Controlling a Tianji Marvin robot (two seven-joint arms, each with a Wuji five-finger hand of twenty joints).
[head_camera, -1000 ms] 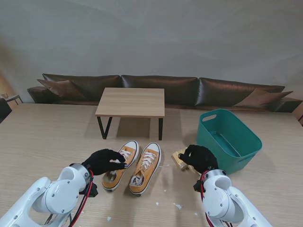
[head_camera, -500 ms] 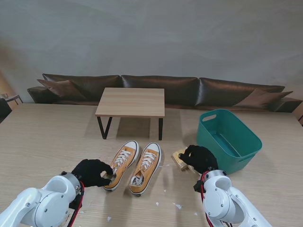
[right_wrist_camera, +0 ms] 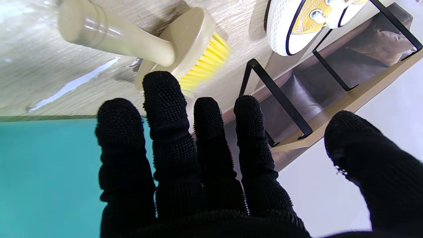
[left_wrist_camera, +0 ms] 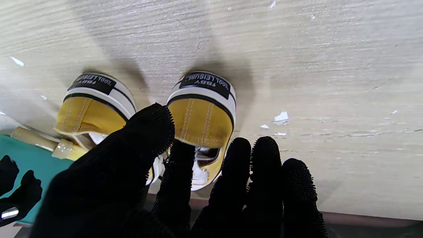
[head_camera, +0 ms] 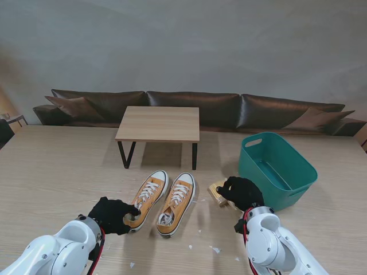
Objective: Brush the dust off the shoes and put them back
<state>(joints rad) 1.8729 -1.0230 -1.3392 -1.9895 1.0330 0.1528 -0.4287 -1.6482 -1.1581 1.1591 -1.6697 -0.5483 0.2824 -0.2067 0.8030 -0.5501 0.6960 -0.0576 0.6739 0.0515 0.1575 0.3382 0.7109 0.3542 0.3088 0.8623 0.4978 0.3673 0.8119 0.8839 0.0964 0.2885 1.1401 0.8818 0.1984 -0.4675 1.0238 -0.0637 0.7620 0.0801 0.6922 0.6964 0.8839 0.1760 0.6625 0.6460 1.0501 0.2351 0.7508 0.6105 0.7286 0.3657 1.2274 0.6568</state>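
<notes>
Two yellow canvas shoes lie side by side on the table, the left shoe [head_camera: 148, 197] and the right shoe [head_camera: 176, 204], toes pointing away from me. My left hand [head_camera: 113, 215] is at the left shoe's heel [left_wrist_camera: 201, 122], fingers apart, with the thumb [left_wrist_camera: 148, 132] and index finger [left_wrist_camera: 176, 165] against the heel; the shoe rests on the table. A wooden brush [head_camera: 217, 192] with yellow bristles [right_wrist_camera: 205, 62] lies between the shoes and the basket. Hovering over the brush is my right hand [head_camera: 241, 192], its fingers [right_wrist_camera: 165, 109] spread and holding nothing.
A teal plastic basket [head_camera: 276, 169] stands right of the brush, close to my right hand. A small wooden table [head_camera: 159, 123] with black legs is beyond the shoes, a dark sofa [head_camera: 189, 106] behind it. White scraps [head_camera: 215, 250] dot the table nearer to me.
My left hand has come off the top of the left shoe and drawn back toward me to its heel. The right hand, brush and shoes have stayed put.
</notes>
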